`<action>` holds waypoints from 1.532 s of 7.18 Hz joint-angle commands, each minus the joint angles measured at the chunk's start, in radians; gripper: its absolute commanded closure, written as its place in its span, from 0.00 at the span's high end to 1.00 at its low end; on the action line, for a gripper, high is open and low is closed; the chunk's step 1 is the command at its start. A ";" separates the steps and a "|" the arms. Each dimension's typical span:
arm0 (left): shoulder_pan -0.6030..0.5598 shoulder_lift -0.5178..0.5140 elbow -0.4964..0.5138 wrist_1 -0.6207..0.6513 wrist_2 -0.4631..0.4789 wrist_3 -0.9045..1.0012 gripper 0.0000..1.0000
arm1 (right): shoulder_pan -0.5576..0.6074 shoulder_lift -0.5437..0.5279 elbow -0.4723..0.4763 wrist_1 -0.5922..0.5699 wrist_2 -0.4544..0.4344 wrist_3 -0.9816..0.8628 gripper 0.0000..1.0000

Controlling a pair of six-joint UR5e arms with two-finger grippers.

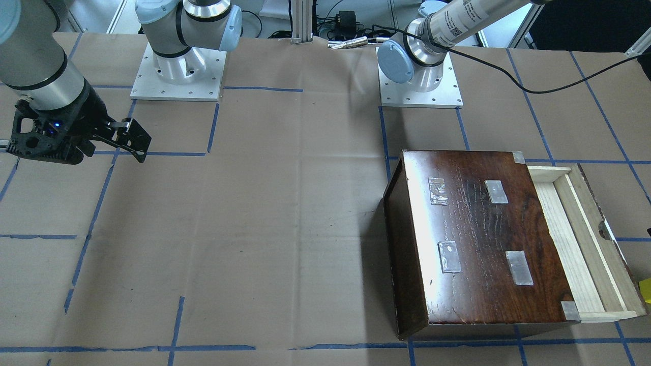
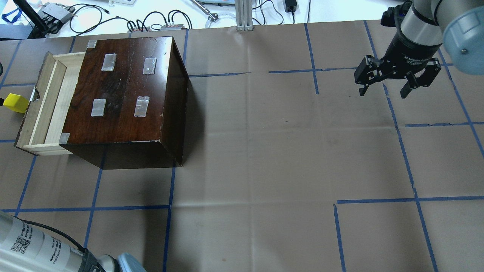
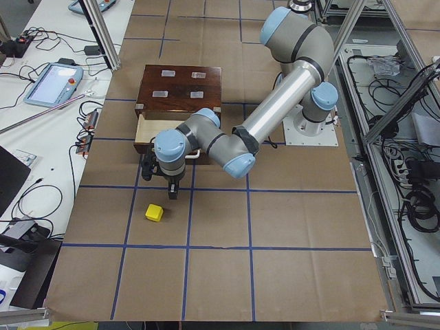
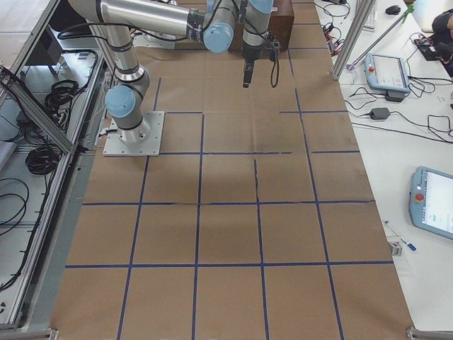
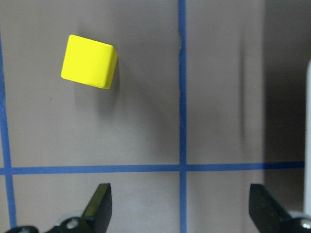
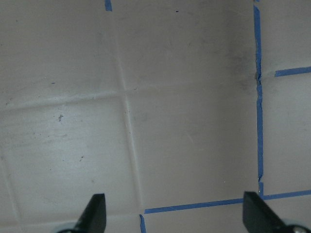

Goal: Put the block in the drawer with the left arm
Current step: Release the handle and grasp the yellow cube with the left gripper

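The yellow block point(image 5: 90, 62) lies on the brown paper, up and left of my open, empty left gripper point(image 5: 180, 204) in the left wrist view. It also shows in the overhead view point(image 2: 15, 102), just outside the drawer's dark front panel, and in the left-side view point(image 3: 154, 213). The drawer point(image 2: 49, 102) is pulled open from the dark-wood box point(image 2: 124, 90), and its pale tray looks empty. The left gripper point(image 3: 163, 182) hangs between the drawer and the block. My right gripper point(image 2: 383, 88) is open and empty, far across the table.
The table is covered in brown paper point(image 2: 264, 158) with blue tape lines. The dark box top carries silvery tape patches point(image 2: 141, 106). Cables and devices point(image 2: 159, 22) lie along the table's far edge. The left arm's base point(image 1: 419, 76) and black cable stand behind the box.
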 commanded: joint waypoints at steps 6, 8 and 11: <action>-0.015 -0.318 0.292 0.060 0.003 0.164 0.99 | 0.000 0.000 0.000 0.000 0.000 0.000 1.00; -0.031 -0.317 0.289 0.060 0.003 0.160 0.99 | 0.000 0.000 -0.001 0.000 0.000 0.000 1.00; -0.038 -0.343 0.295 0.060 0.002 0.160 0.99 | 0.000 0.000 0.000 0.000 0.000 0.001 1.00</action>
